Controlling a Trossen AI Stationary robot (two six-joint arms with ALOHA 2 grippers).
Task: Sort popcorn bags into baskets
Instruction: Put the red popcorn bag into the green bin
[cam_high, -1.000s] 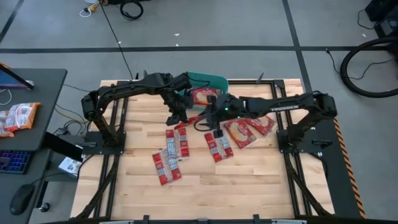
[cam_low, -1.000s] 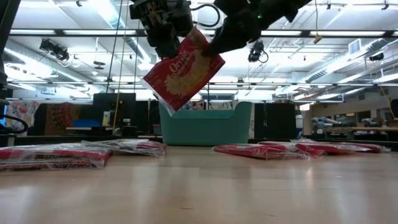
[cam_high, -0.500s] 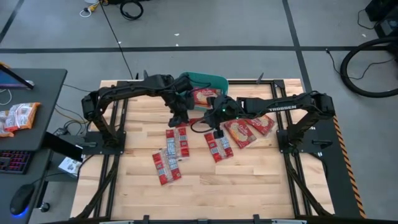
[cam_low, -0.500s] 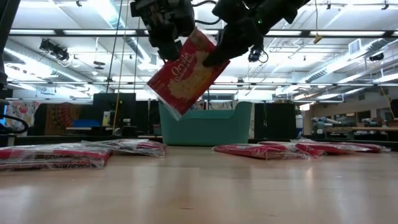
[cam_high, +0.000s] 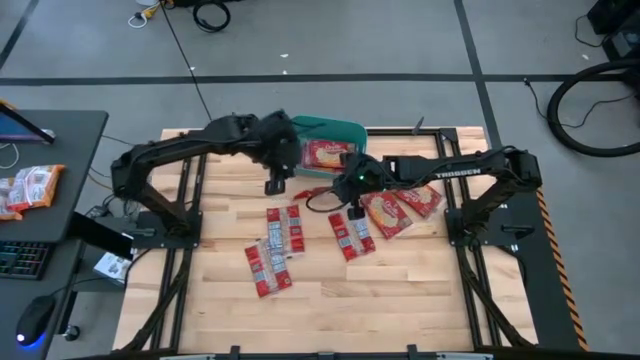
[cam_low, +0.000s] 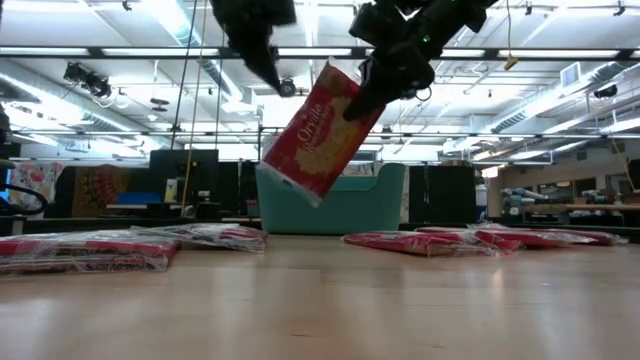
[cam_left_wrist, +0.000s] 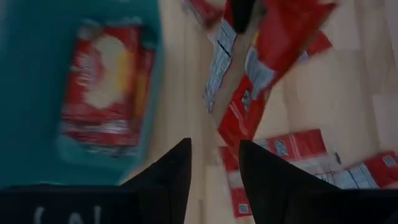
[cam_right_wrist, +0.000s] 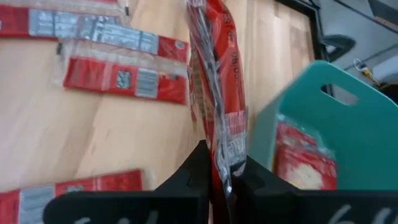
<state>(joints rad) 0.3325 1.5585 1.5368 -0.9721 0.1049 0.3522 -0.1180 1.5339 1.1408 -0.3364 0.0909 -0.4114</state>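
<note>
My right gripper (cam_low: 372, 90) is shut on the top edge of a red popcorn bag (cam_low: 322, 130), which hangs tilted in the air in front of the teal basket (cam_low: 350, 205). In the right wrist view the fingers pinch that bag (cam_right_wrist: 217, 74) edge-on beside the basket (cam_right_wrist: 298, 112). My left gripper (cam_left_wrist: 214, 165) stands open and apart from the bag (cam_left_wrist: 267, 68), near the basket's left side (cam_high: 275, 183). A squarish bag (cam_high: 325, 153) lies inside the basket (cam_high: 335, 125). Narrow bags (cam_high: 285, 228) and squarish ones (cam_high: 385, 212) lie flat on the table.
Several more red packets (cam_high: 268, 265) lie toward the table's front left, and others (cam_high: 350, 235) in the middle. Orange-edged packets (cam_high: 30, 188) sit on the dark desk off the table's left side. Black frame rails (cam_high: 470, 290) run along both sides of the table.
The left gripper has opened, let go of the bag and drawn up and away. The right gripper closed on the bag and now holds it alone, swung to the right toward the basket.
</note>
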